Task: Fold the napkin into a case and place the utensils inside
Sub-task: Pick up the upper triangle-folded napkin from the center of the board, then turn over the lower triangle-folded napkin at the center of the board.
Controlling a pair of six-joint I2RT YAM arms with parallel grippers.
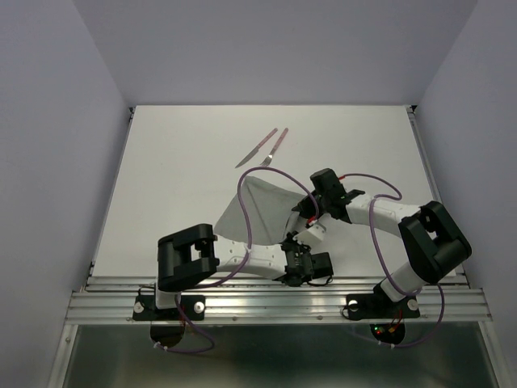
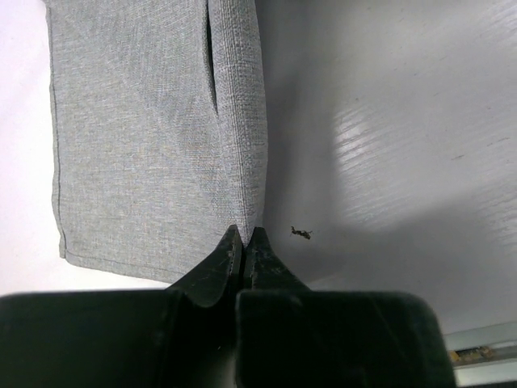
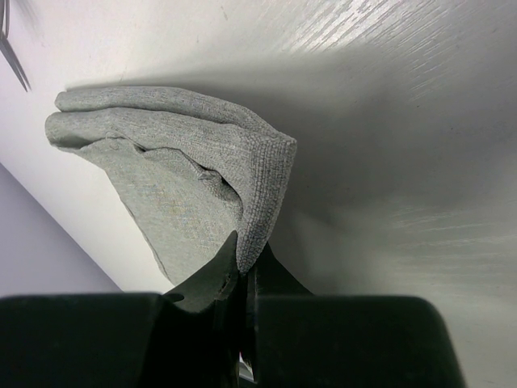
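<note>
We saw the napkin [image 1: 257, 206], a thin grey woven cloth with a matte, finely ribbed surface, in the middle of the table toward its near side. It was partly folded, not flat. In the left wrist view the napkin [image 2: 153, 137] showed a stitched hem down its left edge and a long doubled fold down its right side, with a dark slit where the layers parted. In the right wrist view the napkin [image 3: 194, 170] was bunched into several rounded layers and lifted at one corner.

The left gripper [image 1: 296, 244] pinched the cloth's near right edge. Its two black fingers were pressed together on the bottom of the fold at the left gripper [image 2: 244, 234]. The right gripper [image 1: 303, 212] nipped the right corner just beyond it, with the jaws tight on the cloth at the right gripper [image 3: 246, 260].

There were two utensils, lying side by side and slanted at the far middle of the table, just beyond the napkin's far corner. They were a knife [image 1: 257, 147] and a fork [image 1: 275, 145], both slim, with pinkish-red handles and silver ends.

The table [image 1: 178, 162] was smooth and white. We counted one small dark speck [image 2: 301, 234] on it just beside the left fingertips.
</note>
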